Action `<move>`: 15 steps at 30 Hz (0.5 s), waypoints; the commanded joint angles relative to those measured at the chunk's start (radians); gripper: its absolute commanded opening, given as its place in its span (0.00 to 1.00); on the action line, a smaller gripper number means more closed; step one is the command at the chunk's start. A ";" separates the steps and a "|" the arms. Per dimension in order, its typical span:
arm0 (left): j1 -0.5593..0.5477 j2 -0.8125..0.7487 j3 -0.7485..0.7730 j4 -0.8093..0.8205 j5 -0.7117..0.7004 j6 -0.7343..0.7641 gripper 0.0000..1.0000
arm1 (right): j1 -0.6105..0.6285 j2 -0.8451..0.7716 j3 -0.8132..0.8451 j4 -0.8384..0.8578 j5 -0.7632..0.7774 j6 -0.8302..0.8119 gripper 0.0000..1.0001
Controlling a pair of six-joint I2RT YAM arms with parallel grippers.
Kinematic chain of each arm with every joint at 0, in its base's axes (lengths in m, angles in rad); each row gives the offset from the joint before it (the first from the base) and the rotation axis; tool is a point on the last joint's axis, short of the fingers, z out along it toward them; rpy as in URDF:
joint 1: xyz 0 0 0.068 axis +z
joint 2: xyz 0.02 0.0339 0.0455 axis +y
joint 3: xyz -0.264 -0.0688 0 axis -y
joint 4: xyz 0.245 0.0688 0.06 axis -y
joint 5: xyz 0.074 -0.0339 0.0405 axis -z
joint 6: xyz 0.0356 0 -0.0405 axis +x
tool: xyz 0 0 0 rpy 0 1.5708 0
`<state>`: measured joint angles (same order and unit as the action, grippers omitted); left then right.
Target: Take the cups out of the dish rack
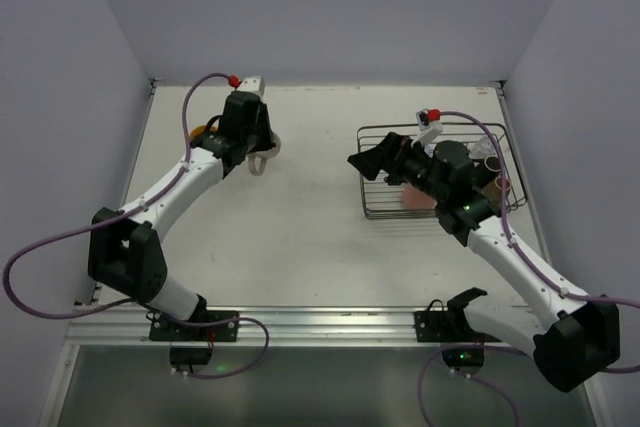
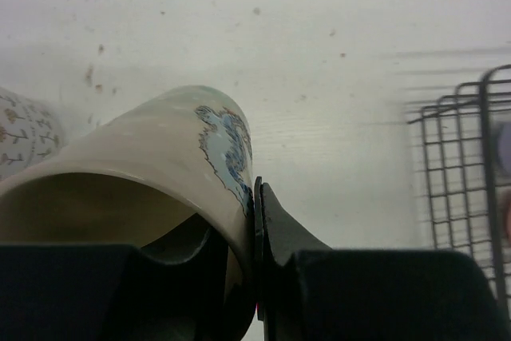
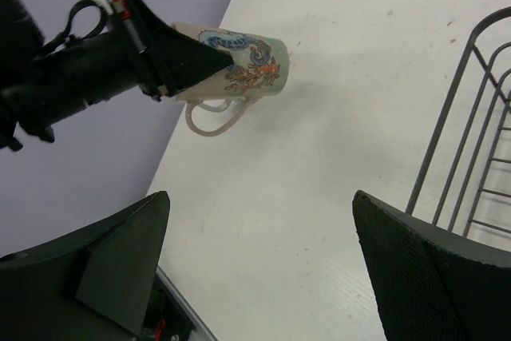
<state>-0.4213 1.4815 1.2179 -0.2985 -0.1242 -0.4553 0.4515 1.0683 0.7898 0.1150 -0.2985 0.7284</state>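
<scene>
Cream mug [image 3: 249, 63] with blue and orange print was clamped by its wall in my left gripper [image 3: 209, 69], one finger inside the rim and one outside. It was in the upper left of the top view, tilted, well apart from the rack [image 1: 400, 217] at right. My right gripper [image 3: 263, 277] stood wide open, holding nothing, by the rack's left end. A salmon cup [image 1: 415, 198] sat in the rack, partly under my arm. An orange cup [image 1: 203, 130] sat on the table [image 1: 300, 247] just left of the left gripper, half hidden.
</scene>
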 commanded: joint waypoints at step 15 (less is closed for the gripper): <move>0.101 0.385 0.389 -0.214 -0.055 0.171 0.00 | 0.004 -0.093 0.069 -0.215 0.136 -0.239 0.99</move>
<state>-0.3313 1.8614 1.4868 -0.5117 -0.1616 -0.3458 0.4519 0.9886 0.8272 -0.0914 -0.1886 0.5240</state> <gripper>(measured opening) 0.190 0.990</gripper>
